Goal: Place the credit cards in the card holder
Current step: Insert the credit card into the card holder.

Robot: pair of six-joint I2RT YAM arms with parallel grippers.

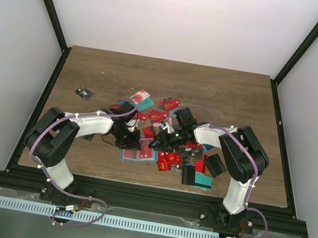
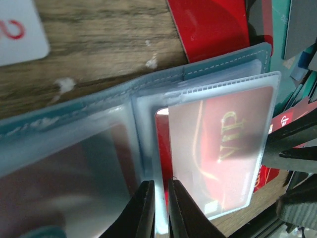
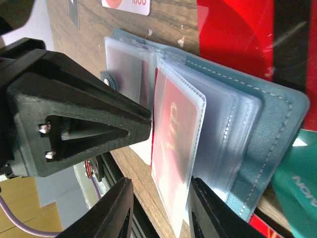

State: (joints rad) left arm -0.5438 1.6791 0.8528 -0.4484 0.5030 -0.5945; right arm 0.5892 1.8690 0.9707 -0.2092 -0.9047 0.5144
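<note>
**Card holder open on bench, red card going into sleeve**

Teal-blue stitched bifold card holder (image 2: 223, 62) with clear plastic leaves, lying open on wood-grain bench (image 2: 99, 39) between both arms, just beside loose heap of red, teal and white credit cards (image 1: 169, 111). Left end effector (image 2: 161, 184) clenched almost fully, fingertips slightly apart at card's inner edge near spine. Right end effector (image 3: 162, 181) part-released, jaws straddling outer edge of leaf with red plastic card (image 2: 223, 144) inside; contact with card not clear.

Step judged: seating one card in its sleeve, looks nearly all the way in. Next move likely calls for a short nudge away from spine, then letting go and fetching another card from heap. Needs a steady hold to stop leaves fanning or holder skidding. Heap large, so task judged early.

Writing: gold "VIP" plus gold swoosh on red card, read through frosted sleeve. White rounded card (image 2: 20, 29) with red mark, cropped, unreadable. White letters on teal card (image 3: 299, 186), cut off, unreadable.
</note>
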